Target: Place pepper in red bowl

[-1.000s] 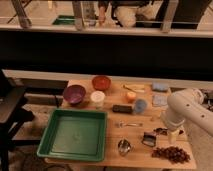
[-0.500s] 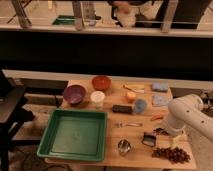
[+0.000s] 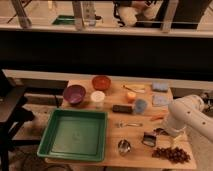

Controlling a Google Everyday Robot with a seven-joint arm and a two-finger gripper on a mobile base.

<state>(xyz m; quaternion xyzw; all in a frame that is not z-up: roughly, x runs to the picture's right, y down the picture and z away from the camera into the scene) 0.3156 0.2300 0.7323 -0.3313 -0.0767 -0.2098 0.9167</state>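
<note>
Camera view looks down on a light wooden table point(image 3: 113, 136) with my white arm reaching in over its right edge. My pincer point(image 3: 173, 141) hangs low near the front right corner, just above a cluster of dark red-brown grapes point(image 3: 171, 154). Whether it is clenched or released I cannot tell, and I see nothing in it.

The slim, slightly curved red-orange pepper point(image 3: 158, 118) lies flat on the table near the right edge, just left of my arm and well apart from the round orange-red bowl point(image 3: 101, 82). That bowl sits by the back edge, left of centre. A round purple bowl point(image 3: 74, 93) stands in front of it to the left, and a small white cup point(image 3: 98, 97) just in front of it.

A large green plastic tray point(image 3: 75, 134) fills the front left corner. Near the middle lie a dark rectangular block point(image 3: 122, 108), a round orange ball point(image 3: 131, 96) and a blue-grey round thing point(image 3: 140, 105). A blue sponge point(image 3: 160, 86) sits at the back right corner. A silver utensil point(image 3: 129, 124) lies in front of the block, and a small metal cup point(image 3: 124, 146) stands near the front edge.
</note>
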